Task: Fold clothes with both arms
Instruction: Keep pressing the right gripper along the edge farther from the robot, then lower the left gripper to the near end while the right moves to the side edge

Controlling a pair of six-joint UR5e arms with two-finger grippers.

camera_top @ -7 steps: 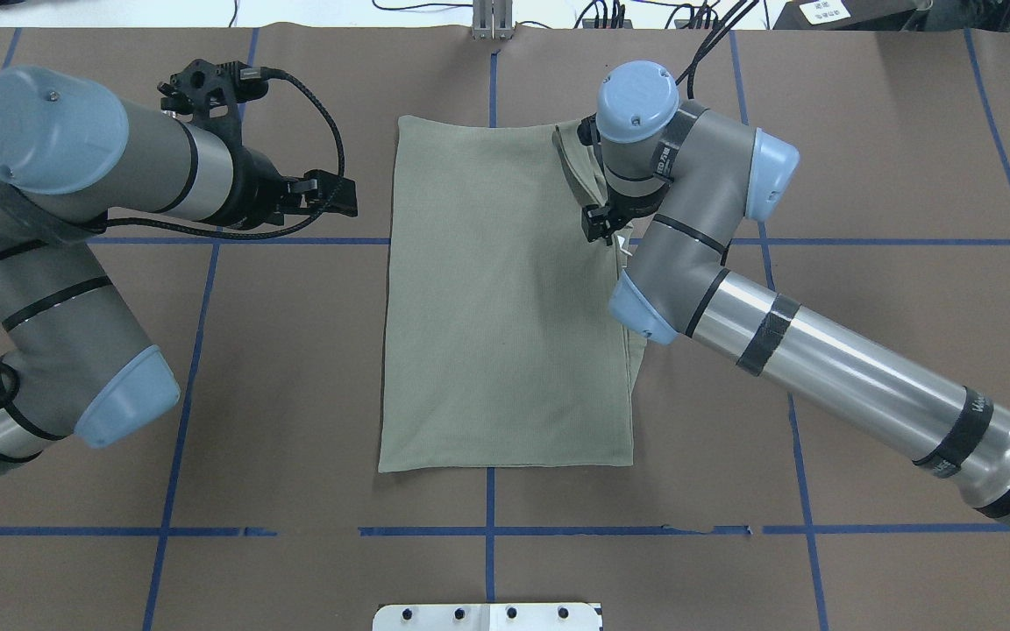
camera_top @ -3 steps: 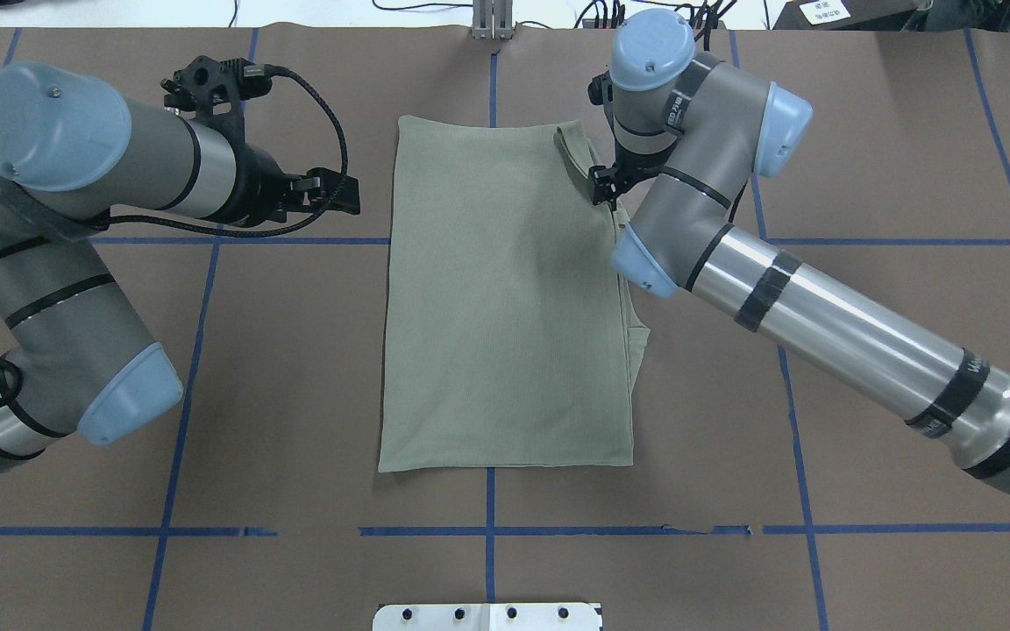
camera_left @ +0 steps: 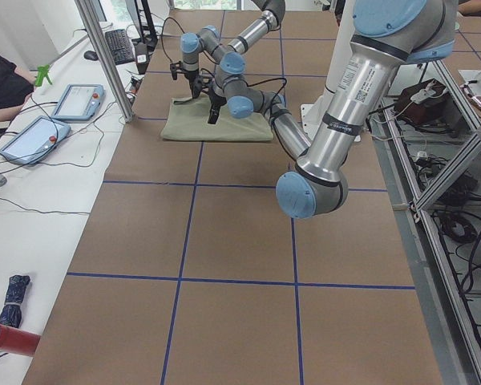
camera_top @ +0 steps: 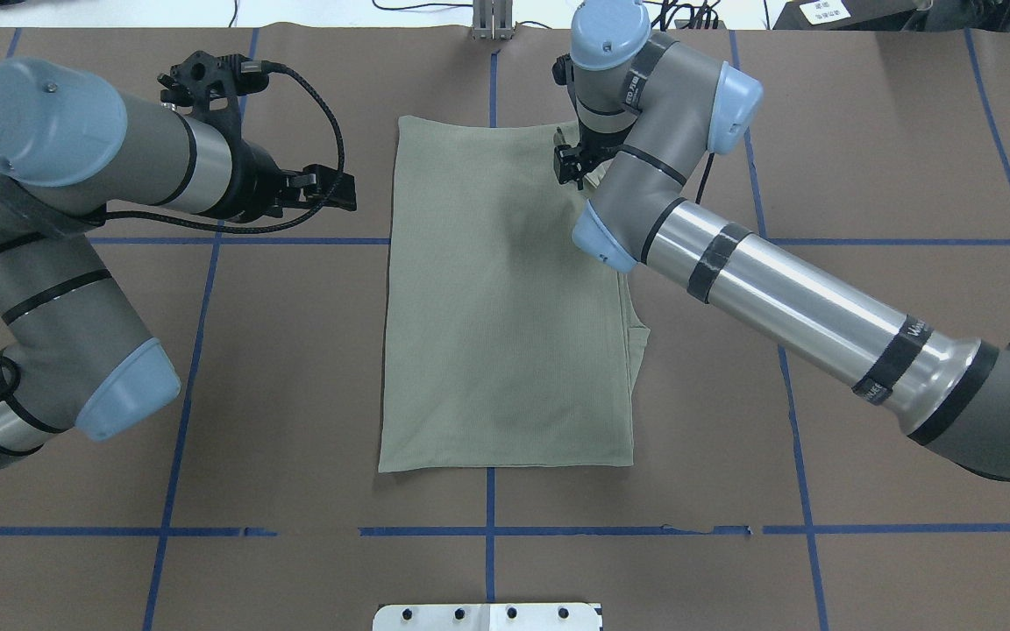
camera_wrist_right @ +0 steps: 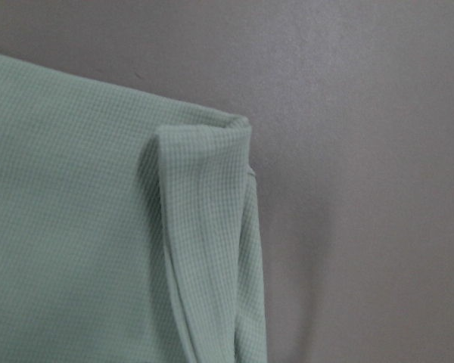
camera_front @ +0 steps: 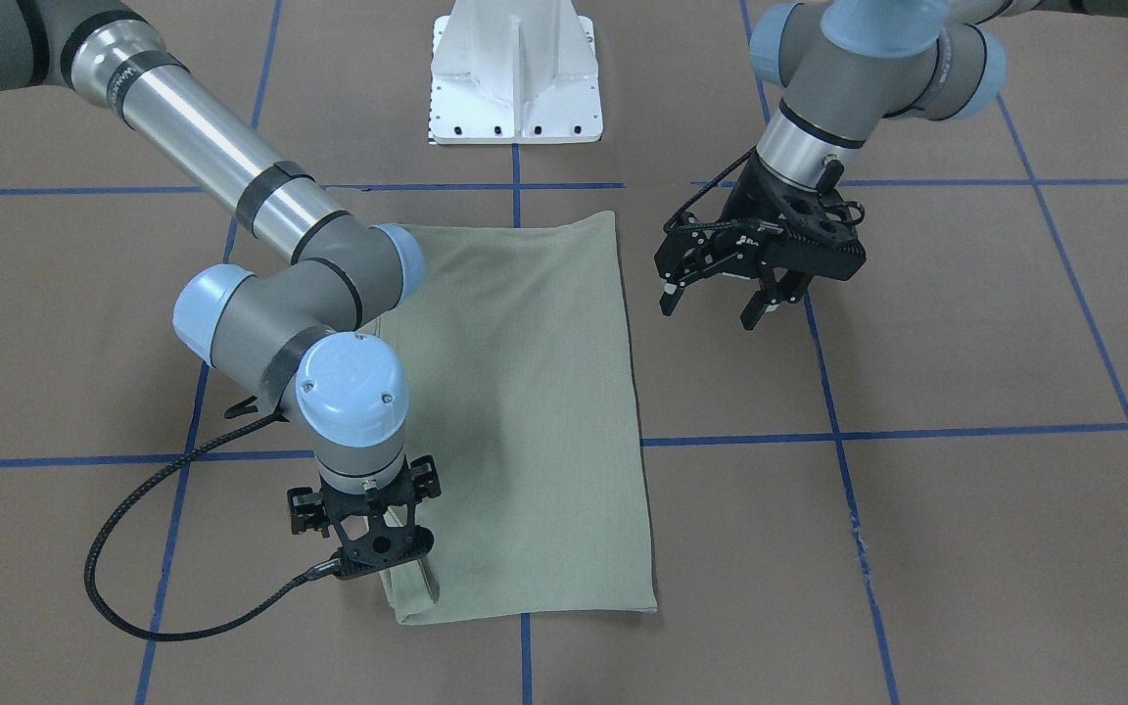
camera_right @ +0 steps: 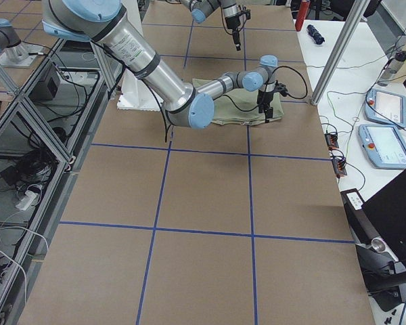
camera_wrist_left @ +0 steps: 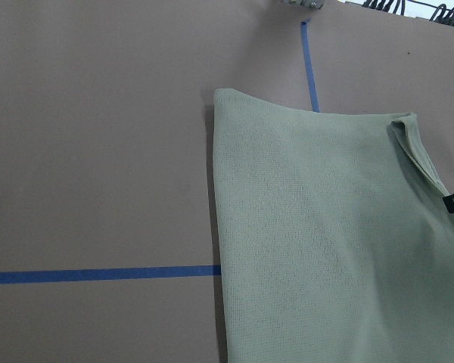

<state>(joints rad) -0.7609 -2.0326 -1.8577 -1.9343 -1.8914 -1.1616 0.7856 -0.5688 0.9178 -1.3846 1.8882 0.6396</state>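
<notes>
The sage-green shirt (camera_top: 505, 307) lies flat on the brown table, folded into a tall rectangle, with a narrow flap turned over along its right edge. It also shows in the front view (camera_front: 535, 392) and in both wrist views (camera_wrist_left: 325, 249) (camera_wrist_right: 76, 227). My right gripper (camera_top: 568, 168) points down just over the shirt's far right corner (camera_front: 390, 583). It looks open and holds nothing. My left gripper (camera_top: 334, 188) hangs open and empty above bare table, left of the shirt's far left corner (camera_front: 716, 305). Neck label and hang tag are hidden.
Blue tape lines cross the table in a grid. The white base pedestal (camera_front: 515, 78) stands at the robot's edge. On the operators' side there are a metal post (camera_left: 112, 64), two tablets (camera_left: 76, 100) and cables beyond the table's far edge.
My right gripper has moved along the shirt's right edge a short way to the far right corner. The shirt and my left arm have hardly moved.
</notes>
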